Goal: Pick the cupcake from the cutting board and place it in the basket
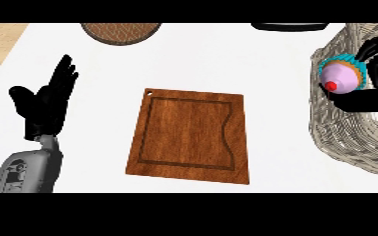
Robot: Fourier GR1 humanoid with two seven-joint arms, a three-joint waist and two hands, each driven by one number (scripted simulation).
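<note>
Over the wicker basket (336, 130) at the right edge: one cupcake (342, 76), pink frosting, a red cherry on top, teal and orange wrapper, tipped on its side with the cherry facing left. Held by the right hand (353, 101), black fingers (369, 47) curling round the wrapper from above and the thumb passing beneath, so the cupcake sits between them, inside the basket's rim as seen from above; whether touching the basket's weave cannot be told. Near the left edge: the left hand (40, 105), resting upright with fingers straight and close together, holding nothing, grey forearm below it. In the middle of the white table (280, 80): one wooden cutting board (190, 135), dark brown, a groove running round its face and a small hole in its upper left corner, nothing on it. At the top edge: one round woven wooden object (120, 31), cut off by the view, and one dark round object (289, 26), also cut off, too little showing to name. One basket, one board, one cupcake. No writing or labels readable anywhere.
</note>
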